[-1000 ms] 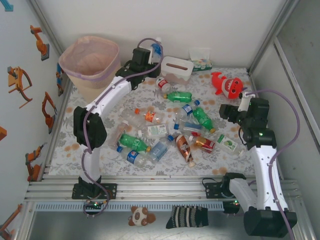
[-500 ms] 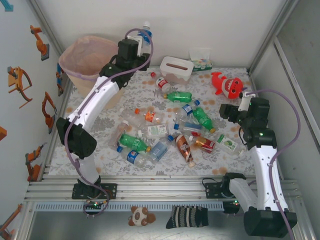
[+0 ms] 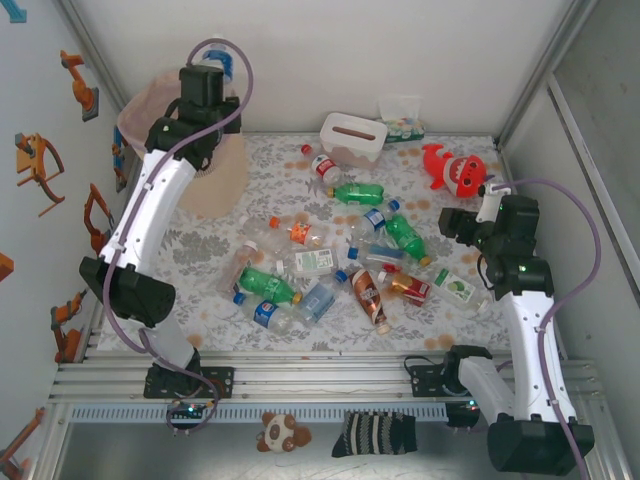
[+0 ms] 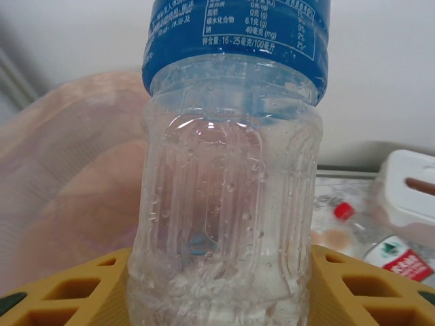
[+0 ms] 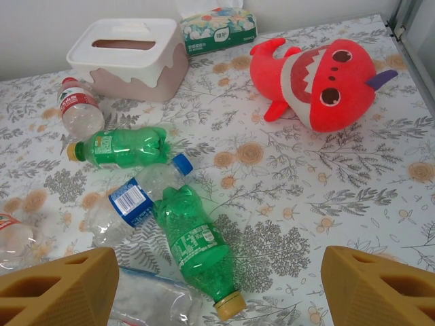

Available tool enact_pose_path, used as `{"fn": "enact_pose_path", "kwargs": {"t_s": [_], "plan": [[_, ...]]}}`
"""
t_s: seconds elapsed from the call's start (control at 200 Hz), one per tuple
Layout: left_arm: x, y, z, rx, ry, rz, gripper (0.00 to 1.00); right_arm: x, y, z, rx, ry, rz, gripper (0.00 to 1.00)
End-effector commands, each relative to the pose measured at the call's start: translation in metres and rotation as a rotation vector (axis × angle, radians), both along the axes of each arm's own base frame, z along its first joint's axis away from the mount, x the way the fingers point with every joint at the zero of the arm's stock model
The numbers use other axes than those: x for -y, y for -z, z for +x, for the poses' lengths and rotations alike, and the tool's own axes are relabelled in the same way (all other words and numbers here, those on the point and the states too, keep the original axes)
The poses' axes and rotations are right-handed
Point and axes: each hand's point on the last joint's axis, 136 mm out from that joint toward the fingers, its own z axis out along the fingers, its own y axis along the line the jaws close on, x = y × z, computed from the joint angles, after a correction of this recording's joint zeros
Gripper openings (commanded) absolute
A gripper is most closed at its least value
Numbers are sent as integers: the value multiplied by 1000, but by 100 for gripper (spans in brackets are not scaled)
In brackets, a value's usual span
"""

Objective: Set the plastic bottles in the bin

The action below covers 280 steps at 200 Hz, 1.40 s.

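Observation:
My left gripper [image 3: 211, 70] is raised over the bin [image 3: 222, 178], a beige wastebasket with a pink liner [image 4: 64, 170]. It is shut on a clear bottle with a blue label [image 4: 228, 197], which stands upright between the yellow fingers [image 4: 71, 288]. Several more plastic bottles [image 3: 320, 265], clear and green, lie scattered across the middle of the table. My right gripper [image 5: 217, 299] is open with nothing between its fingers, hovering at the table's right side [image 3: 458, 222] high above the table, to the right of a green bottle with a yellow cap [image 5: 194, 248].
A white tissue box [image 3: 353, 137] stands at the back. A small tissue pack [image 3: 402, 112] lies to the right of it. A red shark plush [image 3: 450, 170] lies at the back right. Enclosure walls close in the table on the left, back and right.
My left arm has swung left and up with the blue-label bottle, from beside the tissue box to above the bin. The right arm has not moved.

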Motion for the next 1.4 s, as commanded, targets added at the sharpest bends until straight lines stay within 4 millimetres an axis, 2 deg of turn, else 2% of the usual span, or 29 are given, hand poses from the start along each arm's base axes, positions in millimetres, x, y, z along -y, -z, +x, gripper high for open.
{"fn": "enact_pose_path", "kwargs": {"t_s": [0.0, 0.225, 0.431, 0.821, 1.082, 1.237, 1.397], "plan": [[-35, -8, -12, -22, -86, -8, 51, -4, -9, -1, 27, -20, -2, 77], [-74, 20, -9, -128, -172, -41, 51, -4, -9, 0, 28, -22, 1, 77], [-102, 58, -3, -239, -258, -51, 51, -4, -7, 1, 23, -22, 1, 77], [-121, 118, 34, -405, -298, -39, 53, -4, -4, 2, 19, -18, -1, 77], [-125, 148, 57, -464, -307, -43, 54, -1, -2, 2, 15, -8, -14, 77], [-134, 176, 64, -530, -327, -49, 54, -1, 1, 3, 7, -11, -14, 77], [-134, 211, 65, -610, -323, -60, 55, -1, 3, 5, 3, -9, -13, 77]]}}
